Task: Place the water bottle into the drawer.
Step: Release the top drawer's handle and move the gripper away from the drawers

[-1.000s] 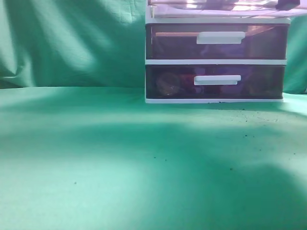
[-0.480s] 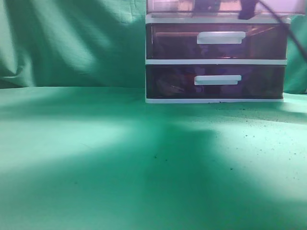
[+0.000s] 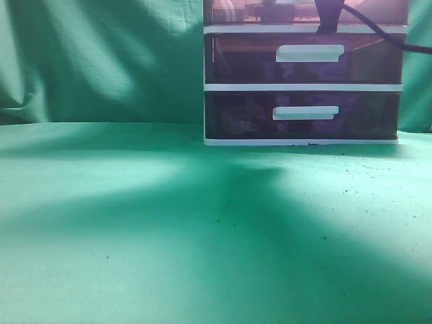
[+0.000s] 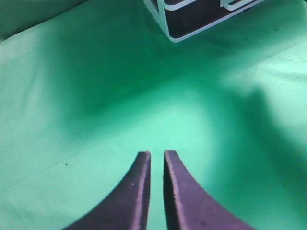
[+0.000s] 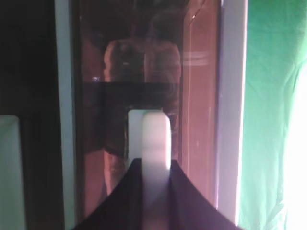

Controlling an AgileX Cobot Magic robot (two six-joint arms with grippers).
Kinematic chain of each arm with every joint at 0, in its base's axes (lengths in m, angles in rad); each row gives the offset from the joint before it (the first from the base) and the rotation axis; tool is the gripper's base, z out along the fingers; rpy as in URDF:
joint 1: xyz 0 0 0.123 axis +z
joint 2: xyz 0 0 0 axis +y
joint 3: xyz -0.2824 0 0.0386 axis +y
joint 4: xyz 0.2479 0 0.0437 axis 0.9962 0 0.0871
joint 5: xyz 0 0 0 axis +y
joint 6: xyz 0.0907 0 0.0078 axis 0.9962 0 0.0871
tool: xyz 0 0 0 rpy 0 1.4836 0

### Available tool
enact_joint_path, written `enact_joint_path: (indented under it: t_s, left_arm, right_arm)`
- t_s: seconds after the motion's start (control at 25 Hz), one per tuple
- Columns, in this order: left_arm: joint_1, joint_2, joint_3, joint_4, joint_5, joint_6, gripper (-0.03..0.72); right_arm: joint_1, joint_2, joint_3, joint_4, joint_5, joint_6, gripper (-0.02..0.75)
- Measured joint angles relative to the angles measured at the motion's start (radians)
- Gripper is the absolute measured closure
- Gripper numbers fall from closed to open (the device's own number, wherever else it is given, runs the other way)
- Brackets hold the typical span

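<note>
Gripping the drawer's white handle, right gripper (left gripper nearly closed, empty); bottle unseen.

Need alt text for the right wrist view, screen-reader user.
The right gripper is shut on the white bar handle of a dark translucent purple-brown drawer, seen close up and turned sideways. A blurred clear shape shows through the drawer front; green cloth lies along the right edge.

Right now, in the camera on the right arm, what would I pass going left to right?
White frame post → purple-brown drawer front with its white handle in the gripper → another white post → green cloth.
</note>
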Motion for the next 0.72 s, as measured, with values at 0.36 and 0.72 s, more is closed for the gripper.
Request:
enact_joint_path:
  t_s: [0.36, 0.72]
  left_arm:
    - [0.0, -0.022, 0.007, 0.001, 0.0, -0.002, 0.629]
    - [0.0, -0.022, 0.007, 0.022, -0.02, -0.004, 0.629]
  right_arm:
    - [-0.012, 0.006, -0.01, -0.019, 0.016, 0.015, 0.643]
    - [0.027, -0.027, 0.091, 0.0, -0.065, 0.024, 0.301]
